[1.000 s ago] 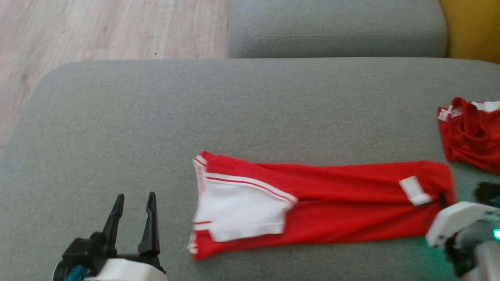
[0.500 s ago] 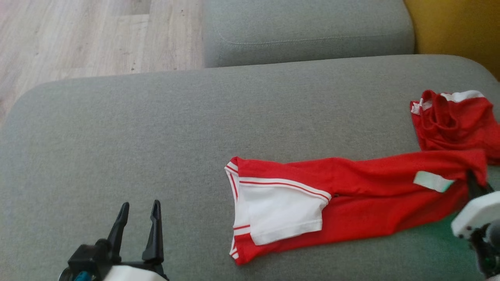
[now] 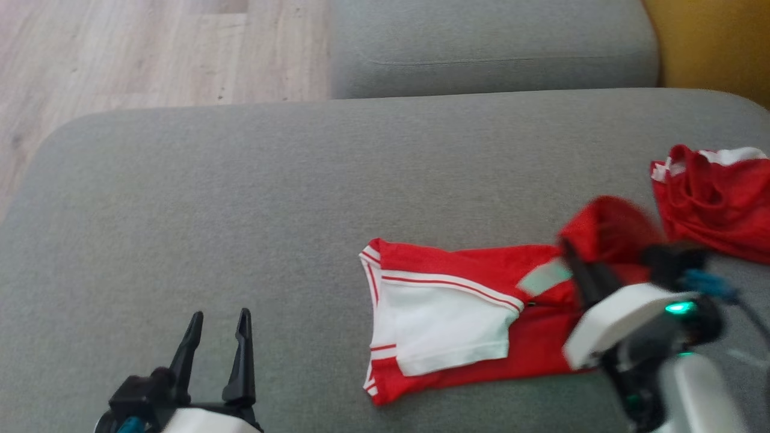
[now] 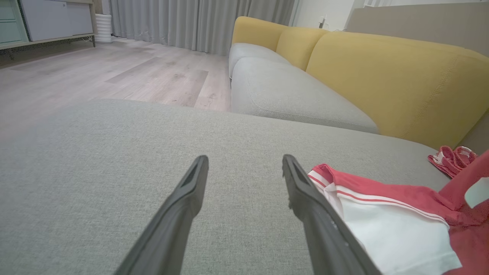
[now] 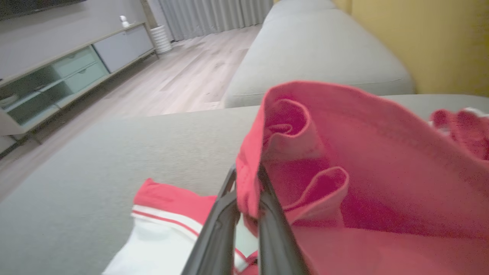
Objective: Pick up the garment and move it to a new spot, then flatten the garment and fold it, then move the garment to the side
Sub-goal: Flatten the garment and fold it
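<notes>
Pinching a fold of red cloth, the right gripper [image 3: 565,246] stands at the lower right of the head view. Its two dark fingers [image 5: 217,225] are pressed together on one end of the long red and white fabric garment [image 3: 457,313].

In the right wrist view the pinched end [image 5: 344,160] rises above the fingertips as a loose red hood and fills the right half of the frame. The other end of the garment lies flat, its white panel edged with thin red stripes at centre frame in the head view. It lies on the broad grey upholstered seat cushion [image 3: 240,180].

The left gripper [image 3: 220,316] sits at the lower left of the head view. Its fingers are spread apart with nothing between them, and the tips hang over bare cushion. In the left wrist view the right-hand finger [image 4: 305,198] stands just beside the striped edge of the garment [image 4: 386,225]; contact cannot be judged.

A second, crumpled red garment with white trim [image 3: 716,204] lies near the right edge of the head view, close beside the raised fold. A further grey cushion [image 3: 481,48] runs along the top, with the yellow sofa backrest [image 3: 716,48] at upper right and the pale wooden plank floor [image 3: 120,54] at upper left.
</notes>
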Available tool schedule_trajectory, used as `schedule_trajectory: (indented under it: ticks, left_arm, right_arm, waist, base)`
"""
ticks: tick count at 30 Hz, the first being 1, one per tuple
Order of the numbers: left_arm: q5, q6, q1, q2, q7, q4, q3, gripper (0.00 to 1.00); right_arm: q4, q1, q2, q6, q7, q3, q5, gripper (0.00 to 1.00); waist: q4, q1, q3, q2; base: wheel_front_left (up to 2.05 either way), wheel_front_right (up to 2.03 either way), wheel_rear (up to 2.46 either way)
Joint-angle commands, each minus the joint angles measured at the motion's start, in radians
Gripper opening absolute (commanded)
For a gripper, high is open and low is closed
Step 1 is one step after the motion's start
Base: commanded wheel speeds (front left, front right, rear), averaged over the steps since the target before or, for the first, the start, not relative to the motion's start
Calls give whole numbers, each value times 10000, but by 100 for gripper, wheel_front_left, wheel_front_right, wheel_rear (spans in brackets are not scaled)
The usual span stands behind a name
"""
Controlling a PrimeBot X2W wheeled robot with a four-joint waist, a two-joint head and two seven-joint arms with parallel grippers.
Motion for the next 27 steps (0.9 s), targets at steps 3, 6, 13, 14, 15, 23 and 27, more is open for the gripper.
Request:
schedule_trajectory:
  ticks: [3, 6, 13, 14, 15, 23, 27]
  left_arm:
    - [-31, -56, -667, 45, -69, -167, 307, 100]
    - [-12, -104, -755, 4, -53, -128, 241, 100]
    - [48, -214, -1024, -120, -8, -38, 81, 100]
    - [56, -235, -1061, -145, -7, -13, 53, 100]
    - [62, -252, -1092, -171, -10, 16, 31, 100]
    - [88, -355, -1266, -377, -57, 241, -120, 100]
    - [75, -349, -1255, -406, -93, 305, -112, 100]
  right_arm:
    - [-232, -395, 101, 65, -143, 1287, 561, 0]
    - [241, -611, 112, 65, -515, 2239, 1254, 0]
    - [1922, -1482, 116, 65, -1277, 4093, 2492, 0]
    - [2171, -1633, 116, 65, -1394, 4232, 2631, 0]
    - [2430, -1792, 116, 65, -1494, 4361, 2731, 0]
    - [4428, -2740, 117, 65, -1995, 5010, 3043, 18]
    - [4741, -2899, 117, 65, -2340, 5295, 3216, 100]
  waist:
    - [303, 0, 48, -1]
    - [531, 0, 93, -1]
    - [1085, 0, 240, -1]
    - [1157, 0, 253, -1]
    - [1210, 0, 267, -1]
    - [1514, 0, 341, -1]
    - [1463, 0, 339, -1]
  base:
    - [0, 0, 0]
    - [0, 0, 0]
    - [0, 0, 0]
    - [0, 0, 0]
    - [0, 0, 0]
    - [0, 0, 0]
    - [0, 0, 0]
